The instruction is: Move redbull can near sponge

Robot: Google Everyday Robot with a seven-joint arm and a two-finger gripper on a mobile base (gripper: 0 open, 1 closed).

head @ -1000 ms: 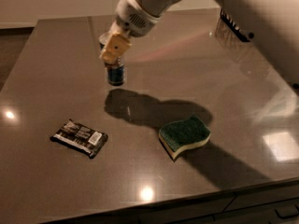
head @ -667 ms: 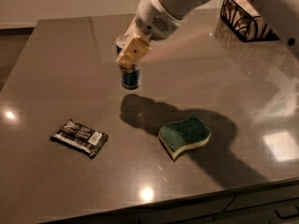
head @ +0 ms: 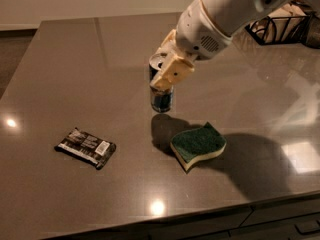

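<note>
Clamped with cream plastic claw around slim blue-and-silver redbull can, upright, silver top showing. Carried rightward and closer to wavy green-topped, yellow-foam sponge than a moment ago; now near its upper-left edge, not touching. Unmoved: sponge and flat dark snack wrapper on glossy grey-brown tabletop. Black wire basket at back right, contents unclear.

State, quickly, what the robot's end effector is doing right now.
End effector: closed on the slim blue-and-silver drink can, just behind the wavy green-topped sponge.
</note>
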